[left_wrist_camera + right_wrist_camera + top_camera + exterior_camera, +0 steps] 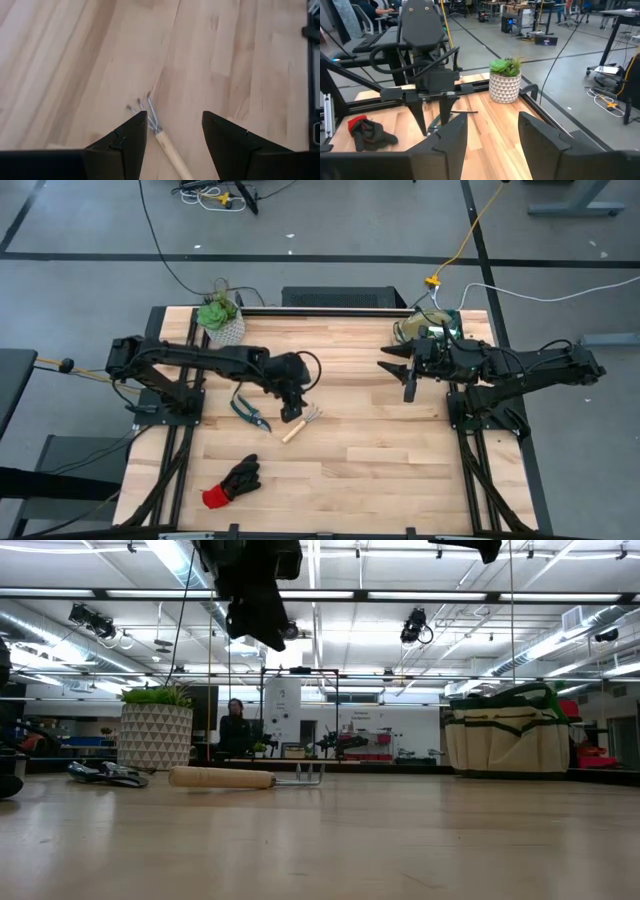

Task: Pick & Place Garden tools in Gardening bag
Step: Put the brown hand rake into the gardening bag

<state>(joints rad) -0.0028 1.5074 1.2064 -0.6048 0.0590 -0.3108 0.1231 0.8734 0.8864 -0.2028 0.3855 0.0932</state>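
A wooden-handled rake (300, 423) lies flat on the table, its tines (146, 111) toward the far right. My left gripper (175, 130) hangs open above it, touching nothing; it also shows in the high view (292, 406). Dark-handled pruning shears (250, 413) lie just left of the rake. A black glove with a red cuff (232, 480) lies near the front edge. The beige gardening bag (505, 740) stands at the far right corner (430, 328). My right gripper (396, 375) is open and empty, held in the air in front of the bag. No spray bottle or fork shows.
A leafy plant in a white patterned pot (221, 320) stands at the far left of the table, behind my left arm. Bare wood (380, 450) lies between the rake and the bag. A person (235, 725) sits in the room far behind the table.
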